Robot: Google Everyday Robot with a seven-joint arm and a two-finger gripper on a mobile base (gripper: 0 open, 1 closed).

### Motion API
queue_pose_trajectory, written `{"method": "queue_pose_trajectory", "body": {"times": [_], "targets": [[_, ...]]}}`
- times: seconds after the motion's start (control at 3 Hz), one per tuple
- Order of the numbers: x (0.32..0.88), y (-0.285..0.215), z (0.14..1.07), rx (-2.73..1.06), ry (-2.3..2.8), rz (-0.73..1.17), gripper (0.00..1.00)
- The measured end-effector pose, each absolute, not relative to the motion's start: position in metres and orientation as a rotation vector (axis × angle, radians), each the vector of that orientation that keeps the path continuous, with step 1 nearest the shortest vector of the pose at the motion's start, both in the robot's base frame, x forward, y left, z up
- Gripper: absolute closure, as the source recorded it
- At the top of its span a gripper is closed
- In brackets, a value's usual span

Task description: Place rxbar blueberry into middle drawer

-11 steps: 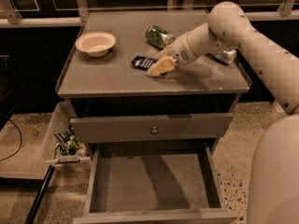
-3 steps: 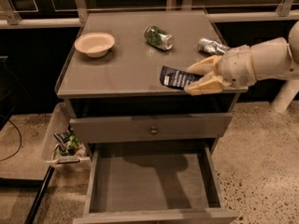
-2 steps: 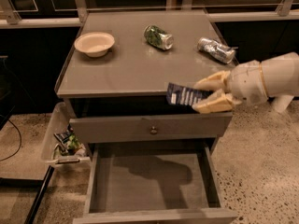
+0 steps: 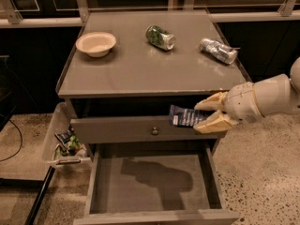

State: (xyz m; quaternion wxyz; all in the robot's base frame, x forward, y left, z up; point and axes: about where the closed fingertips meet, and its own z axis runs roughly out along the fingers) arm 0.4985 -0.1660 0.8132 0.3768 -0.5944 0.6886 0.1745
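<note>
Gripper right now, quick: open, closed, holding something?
Gripper: shut on the rxbar blueberry, in front of the knobbed drawer front, above the open middle drawer.

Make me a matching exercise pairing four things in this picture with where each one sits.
Things: 1 cream round bowl; 2 crushed silver metal can; 3 dark navy-blue flat bar; 4 wide grey drawer.
Places: A in the gripper, before the grey knobbed drawer front; B grey tabletop, picture-right; C pulled open at the bottom; D tabletop, picture-left.
Pairs: 1-D, 2-B, 3-A, 4-C.

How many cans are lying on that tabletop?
2: a green can near the middle back, a silver can at the right. The gripper holds the bar above the drawer.
</note>
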Motion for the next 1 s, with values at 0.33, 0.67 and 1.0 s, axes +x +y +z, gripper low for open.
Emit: {"method": "queue_pose_trajectory", "body": {"times": [0.33, 0.67, 1.0], "targets": [[0.499, -0.155, 0.785, -1.515, 1.796, 0.49, 1.0], [0.489, -0.135, 0.724, -1.486, 1.844, 0.565, 1.0], [0.478, -0.119, 0.649, -1.439, 1.88, 0.627, 1.0]]}}
